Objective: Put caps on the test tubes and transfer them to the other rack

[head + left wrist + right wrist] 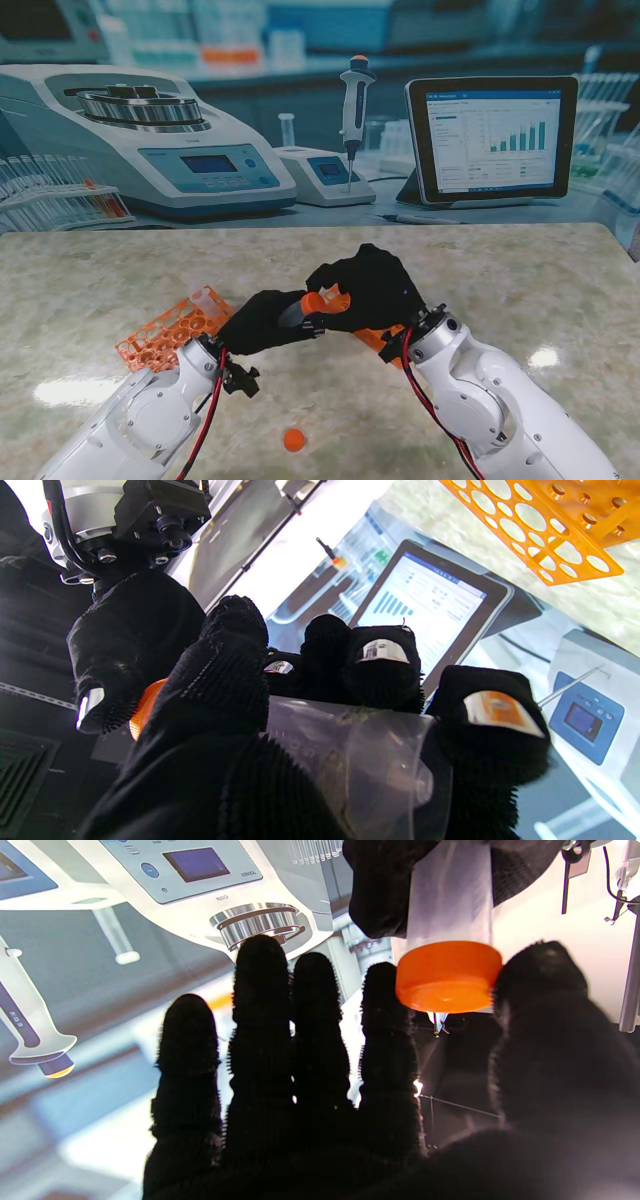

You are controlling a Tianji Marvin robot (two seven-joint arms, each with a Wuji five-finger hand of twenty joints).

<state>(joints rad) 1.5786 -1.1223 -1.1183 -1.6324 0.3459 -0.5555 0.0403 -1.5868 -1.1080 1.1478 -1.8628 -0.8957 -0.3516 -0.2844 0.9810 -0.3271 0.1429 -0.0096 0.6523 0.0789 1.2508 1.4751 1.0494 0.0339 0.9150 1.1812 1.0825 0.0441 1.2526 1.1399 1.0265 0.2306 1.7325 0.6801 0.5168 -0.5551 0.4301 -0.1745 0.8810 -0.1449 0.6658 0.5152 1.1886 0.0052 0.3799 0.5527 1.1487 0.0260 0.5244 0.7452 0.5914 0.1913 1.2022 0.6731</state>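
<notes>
My left hand (262,322) is shut on a clear test tube (350,750), held roughly level above the table. An orange cap (326,300) sits on the tube's open end. My right hand (372,284) is shut on that cap, which shows between thumb and forefinger in the right wrist view as the cap (448,975) on the tube (450,895). The left wrist view shows only a sliver of the cap (145,710) behind my left hand (225,730). An orange rack (168,332) lies to the left of my left hand. A second orange rack (382,340) is mostly hidden under my right hand.
A loose orange cap (293,439) lies on the marble table (520,290), nearer to me between the two arms. A printed lab backdrop stands along the table's far edge.
</notes>
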